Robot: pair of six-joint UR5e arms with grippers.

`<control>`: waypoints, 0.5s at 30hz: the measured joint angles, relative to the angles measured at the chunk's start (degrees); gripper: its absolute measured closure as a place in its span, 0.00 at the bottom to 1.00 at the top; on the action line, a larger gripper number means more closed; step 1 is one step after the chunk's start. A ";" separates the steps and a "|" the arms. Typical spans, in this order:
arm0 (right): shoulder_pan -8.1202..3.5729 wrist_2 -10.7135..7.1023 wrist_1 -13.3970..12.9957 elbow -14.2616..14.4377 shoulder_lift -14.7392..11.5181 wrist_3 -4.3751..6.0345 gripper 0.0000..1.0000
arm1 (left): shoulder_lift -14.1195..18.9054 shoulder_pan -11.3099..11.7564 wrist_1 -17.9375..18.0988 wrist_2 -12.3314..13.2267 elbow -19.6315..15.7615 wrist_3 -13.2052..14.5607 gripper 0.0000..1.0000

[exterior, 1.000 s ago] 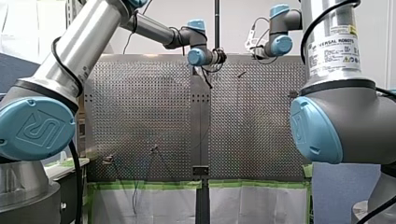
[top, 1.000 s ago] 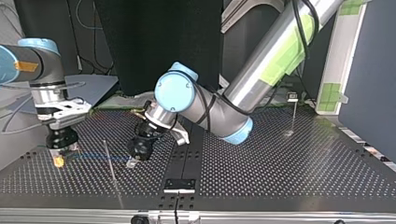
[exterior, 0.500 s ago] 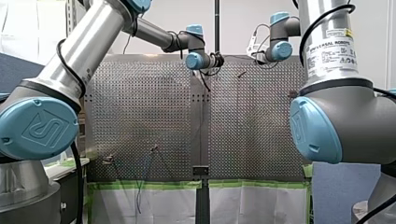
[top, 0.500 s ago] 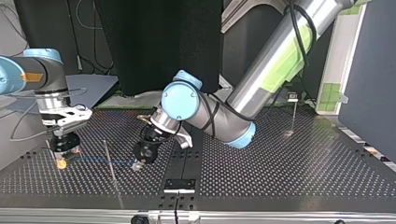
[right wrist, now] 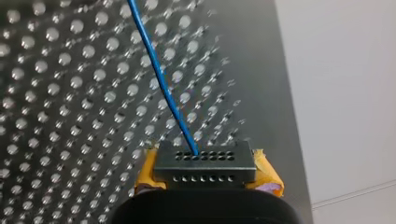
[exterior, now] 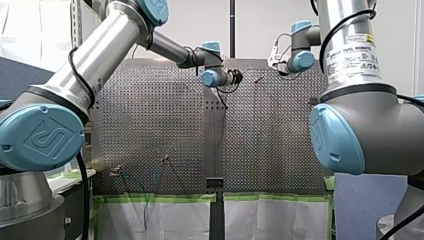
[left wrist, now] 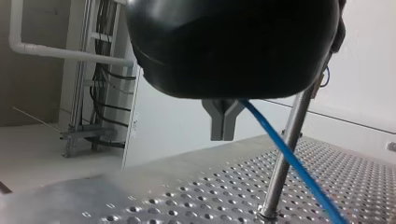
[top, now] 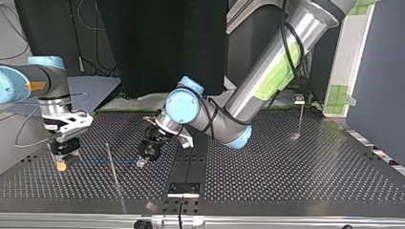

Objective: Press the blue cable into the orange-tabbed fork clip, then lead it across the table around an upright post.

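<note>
Front view: my left tool (exterior: 237, 77) sits upper centre over the perforated table (exterior: 150, 125). Top view: at left, my right tool (top: 64, 150) hangs above the orange-tabbed fork clip (top: 61, 166), how far open I cannot tell; the blue cable (top: 95, 161) runs right from the clip past the upright post (top: 112, 164) to my left tool. Left wrist view: that tool is clamped tight on the cable, no gap. Right wrist view: the cable enters the clip.

Silver arms (exterior: 95, 55), pale-blue joint caps (exterior: 40, 137).
</note>
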 joint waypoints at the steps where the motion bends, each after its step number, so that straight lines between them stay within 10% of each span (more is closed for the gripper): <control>1: -0.03 0.08 0.00 0.00 0.28 -0.22 1.00 | -0.18 0.05 0.45 0.21 0.00 -0.29 1.00; 15: -0.53 1.57 0.09 0.79 2.99 -1.20 1.00 | -2.58 0.41 2.99 1.77 0.00 -2.50 1.00</control>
